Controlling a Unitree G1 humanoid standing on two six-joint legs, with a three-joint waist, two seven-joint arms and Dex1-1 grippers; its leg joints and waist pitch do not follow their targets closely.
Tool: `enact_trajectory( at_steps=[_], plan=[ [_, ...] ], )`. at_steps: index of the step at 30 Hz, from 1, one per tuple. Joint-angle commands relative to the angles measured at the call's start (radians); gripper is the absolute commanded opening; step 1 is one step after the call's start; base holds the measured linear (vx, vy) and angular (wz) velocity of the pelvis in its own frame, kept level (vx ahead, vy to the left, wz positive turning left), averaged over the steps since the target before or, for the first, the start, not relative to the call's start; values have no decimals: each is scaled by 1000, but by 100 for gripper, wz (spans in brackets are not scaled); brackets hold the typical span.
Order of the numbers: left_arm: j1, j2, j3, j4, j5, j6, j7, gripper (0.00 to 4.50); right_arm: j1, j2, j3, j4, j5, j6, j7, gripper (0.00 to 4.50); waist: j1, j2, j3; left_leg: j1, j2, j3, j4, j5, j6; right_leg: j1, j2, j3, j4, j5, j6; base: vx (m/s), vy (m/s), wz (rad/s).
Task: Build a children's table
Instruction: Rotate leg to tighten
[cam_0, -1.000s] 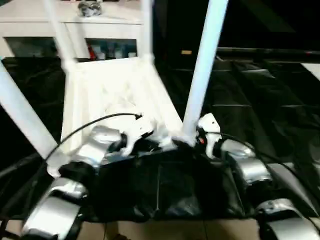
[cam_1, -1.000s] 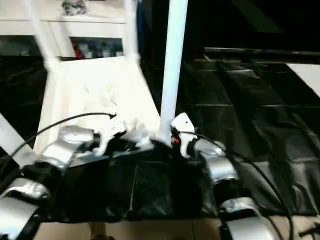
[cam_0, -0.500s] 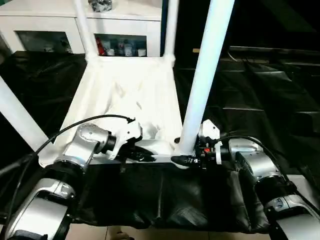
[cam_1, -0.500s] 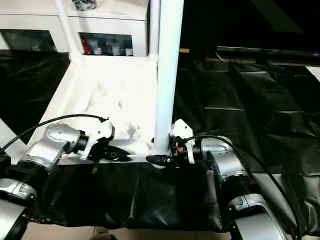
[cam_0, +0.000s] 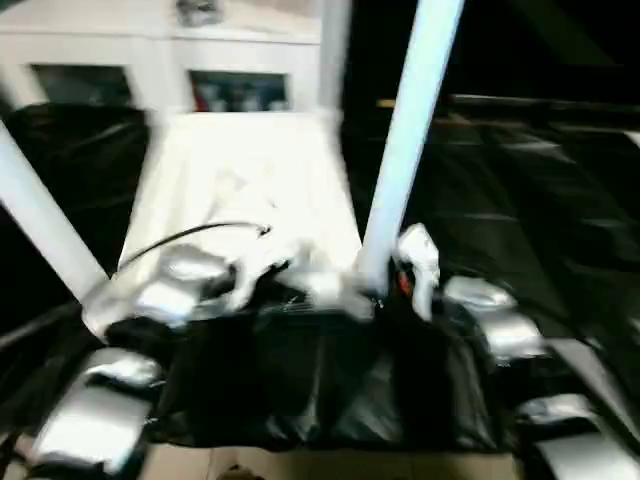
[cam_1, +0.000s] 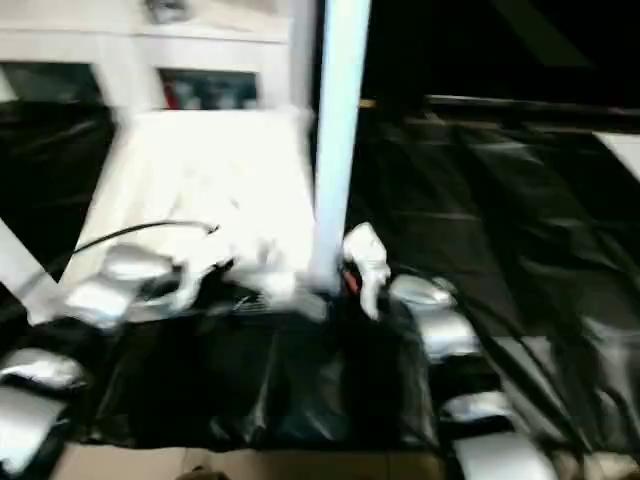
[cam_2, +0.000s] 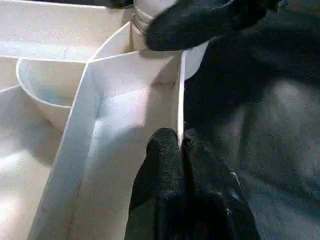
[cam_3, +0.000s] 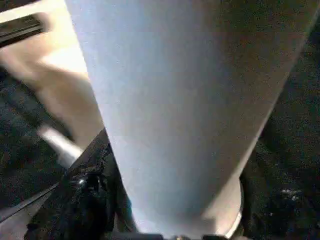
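Left gripper (cam_2: 181, 150) clenched on tabletop (cam_2: 125, 115) rim; right gripper (cam_3: 165, 220) jaws around leg (cam_3: 175, 100), grip unclear. Keep it vertical while pressing.

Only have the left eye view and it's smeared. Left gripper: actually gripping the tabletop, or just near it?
Observer: Gripping. The left wrist view shows the left gripper shut on the tabletop, pinching its thin outer rim wall with one finger on either side.
Operator: Near-right leg, in its socket?
Observer: In the same view the leg stands in the corner socket at the end of that rim. I can't tell if it is fully seated.
Operator: Right gripper?
Observer: The left wrist view shows the right gripper against the base of that leg, just above the socket. Whether it has closed on the leg I can't tell.
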Motion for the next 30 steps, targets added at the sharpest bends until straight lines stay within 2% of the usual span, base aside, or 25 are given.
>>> enact_trajectory(
  at_steps=[1, 2, 3, 5, 6, 7, 8, 9, 11, 12, 16, 17, 20, 21, 22, 24, 27, 29, 30],
  plan=[
    [-19, -67, 9, -15, -27, 14, 57, 0, 11, 64, 59, 20, -45, 43, -53, 268, -1, -6, -51, 10, 13, -13, -76, -360, -19, 25, -33, 29, -105, -509, -125, 0, 0, 0],
    [-22, -100, 5, -16, -23, 18, 87, 0, 13, 103, 61, 13, -58, 50, -113, 268, -6, -5, -51, 8, 12, -14, -78, -368, -17, 24, -31, 29, -107, -510, -119, 0, 0, 0],
    [-22, -100, 5, -16, -23, 18, 87, 0, 13, 103, 61, 13, -58, 50, -113, 268, -6, -5, -51, 8, 12, -14, -78, -368, -17, 24, -31, 29, -107, -510, -119, 0, 0, 0],
    [-18, -125, -8, -23, -10, 19, 106, 0, 15, 130, 78, 1, -74, 17, -134, 268, -12, -5, -50, 10, 12, -14, -78, -394, -17, 21, -29, 27, -112, -523, -114, 0, 0, 0],
    [-13, -123, -17, -25, -7, 13, 92, 0, 17, 132, 70, -8, -59, 4, -126, 268, -16, -5, -50, 8, 10, -15, -78, -402, -13, 23, -29, 26, -113, -529, -111, 0, 0, 0],
    [-11, -123, -20, -26, -6, 11, 87, 0, 18, 132, 67, -12, -52, 1, -125, 324, -16, -4, -51, 9, 11, -16, -79, -405, -10, 23, -30, 26, -114, -531, -110, 0, 0, 0],
    [-6, -114, -28, -28, -2, 3, 76, 0, 16, 125, 55, -15, -36, -2, -116, 324, -16, -3, -54, 9, 12, -16, -79, -396, -5, 24, -31, 26, -114, -511, -114, 0, 0, 0],
    [-5, -111, -30, -28, 0, 0, 72, 0, 15, 123, 50, -15, -29, -4, -112, 338, -16, -3, -56, 8, 14, -15, -80, -385, -3, 26, -30, 27, -111, -486, -120, 0, 0, 0],
    [-1, -102, -33, -33, 3, 0, 62, 0, 15, 109, 51, -20, -27, -1, -100, 355, -15, -2, -58, 4, 17, -12, -81, -348, 1, 29, -26, 30, -101, -370, -158, 0, 0, 0],
    [3, -85, -36, -36, 5, -5, 40, 0, 20, 82, 58, -30, -28, -8, -58, 355, -15, -5, -57, 4, 16, -9, -81, -345, 5, 30, -24, 30, -97, -339, -171, 0, 0, 0],
    [10, -64, -36, -39, 11, -17, 7, 0, 24, 41, 71, -38, -37, -25, -7, 393, -11, -8, -60, 3, 16, -4, -75, -309, 28, 35, -27, 34, -92, -292, -193, 0, 0, 0],
    [17, -45, -36, -48, 8, -22, -25, 0, 23, -3, 78, -37, -43, -55, 48, 393, -10, -9, -61, 1, 15, -2, -72, -289, 36, 37, -28, 35, -91, -284, -196, 0, 0, 0],
    [22, -33, -40, -52, 3, -28, -51, 0, 17, -28, 74, -31, -36, -65, 89, 393, -8, -12, -62, -1, 16, 1, -67, -256, 49, 37, -27, 36, -86, -247, -206, 0, 0, 0],
    [23, -32, -40, -53, 3, -29, -53, 0, 17, -29, 74, -31, -36, -66, 90, 393, -7, -11, -66, -4, 16, 0, -66, -228, 54, 42, -27, 35, -81, -218, -212, 0, 0, 0],
    [26, -27, -43, -57, -1, -31, -68, 0, 15, -38, 72, -30, -33, -70, 109, 393, -7, -10, -65, -3, 17, 1, -65, -218, 56, 40, -26, 35, -79, -200, -217, 0, 0, 0],
    [40, -11, -47, -78, -16, -30, -119, 0, 11, -67, 72, -32, -19, -76, 184, 393, -6, -11, -70, -6, 17, 1, -61, -177, 76, 48, -25, 33, -67, -122, -243, 0, 0, 0],
    [61, 4, -52, -109, -42, -40, -201, 0, 7, -109, 89, -35, 5, -82, 316, 393, -3, -14, -71, -8, 19, 5, -54, -131, 112, 50, -20, 30, -54, -30, -278, 0, 0, 0],
    [64, 7, -53, -115, -45, -37, -211, 0, 7, -117, 96, -36, 11, -80, 345, 393, -1, -15, -70, -6, 20, 7, -52, -128, 122, 49, -20, 30, -54, -22, -289, 0, 0, 0],
    [67, 12, -56, -121, -49, -42, -227, 0, 7, -126, 105, -38, 15, -77, 382, 393, 3, -13, -69, -4, 21, 8, -52, -144, 122, 48, -22, 30, -56, -46, -289, 0, 0, 0]
  ],
)
